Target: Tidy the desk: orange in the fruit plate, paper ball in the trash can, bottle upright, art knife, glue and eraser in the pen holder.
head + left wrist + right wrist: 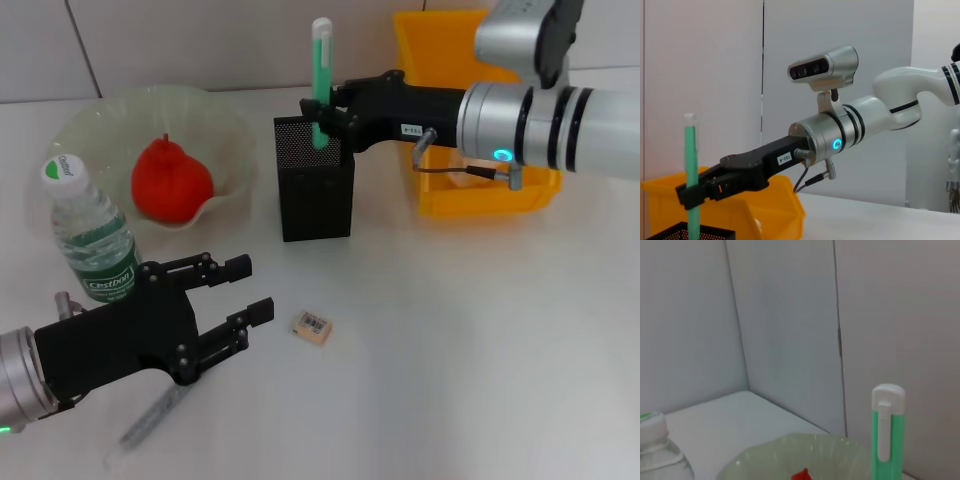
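- Right gripper (322, 127) clamped on green glue stick (321, 75), stick upright, lower end inside pen holder (315, 205).
- Left gripper (245, 292) fingers apart, empty, hovering beside eraser (312, 327) on the desk (480, 350).
- Orange (170, 181) in fruit plate (85, 130); bottle (92, 235) upright; trash can (440, 195) behind the right arm.

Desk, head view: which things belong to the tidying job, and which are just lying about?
Job: orange, fruit plate, bottle, pen holder, trash can, eraser, green stick in right gripper, grey stick under open left gripper.
Lying about: nothing else shows, only the table.
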